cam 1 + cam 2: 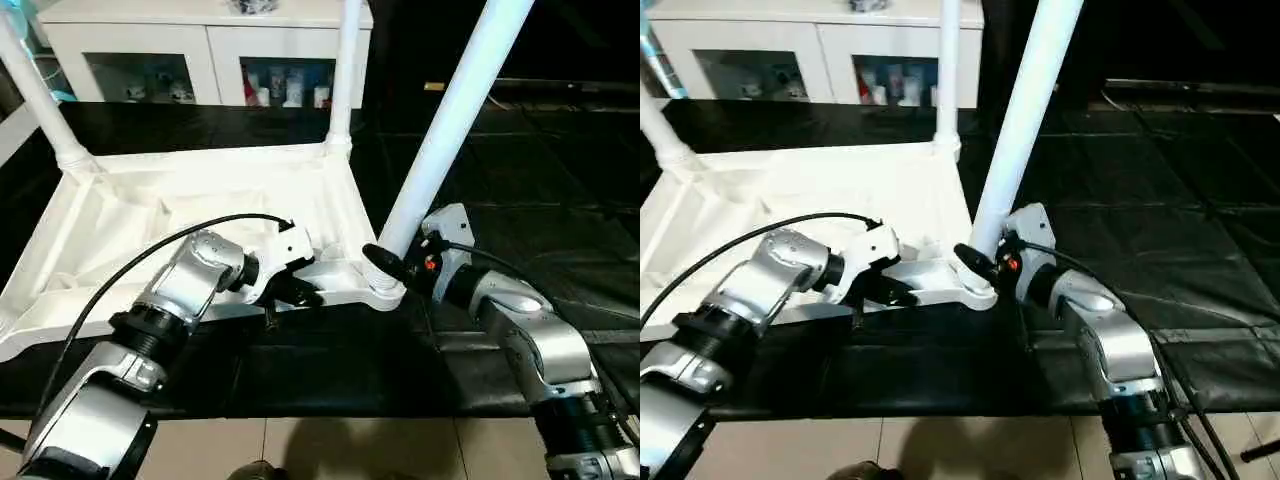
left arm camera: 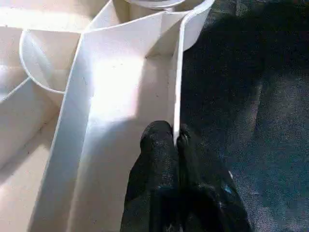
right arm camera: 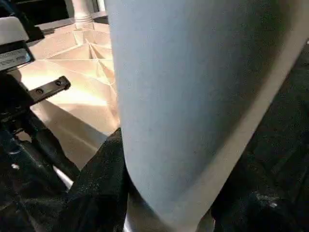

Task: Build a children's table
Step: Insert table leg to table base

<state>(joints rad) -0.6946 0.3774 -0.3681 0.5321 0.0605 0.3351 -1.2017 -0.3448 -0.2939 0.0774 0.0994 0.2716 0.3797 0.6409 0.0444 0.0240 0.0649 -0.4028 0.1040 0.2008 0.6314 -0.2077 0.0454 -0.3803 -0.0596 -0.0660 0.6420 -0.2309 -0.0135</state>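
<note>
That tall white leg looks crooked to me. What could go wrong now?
1. The leg leans in its corner socket while the right hand grips its base; turning it tilted might cross the thread or jam it.
2. The left hand pinches only the thin rim of the tabletop; that hold could slip and let the top shift on the black mat.
3. If released early, the leaning leg might topple.

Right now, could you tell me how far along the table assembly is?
Two legs, far left and far right, already stand in the upturned table top. In hand: the right gripper is shut on a third leg at the near right socket, while the left gripper pinches the top's near rim. The fourth corner lies partly outside the views.
</note>
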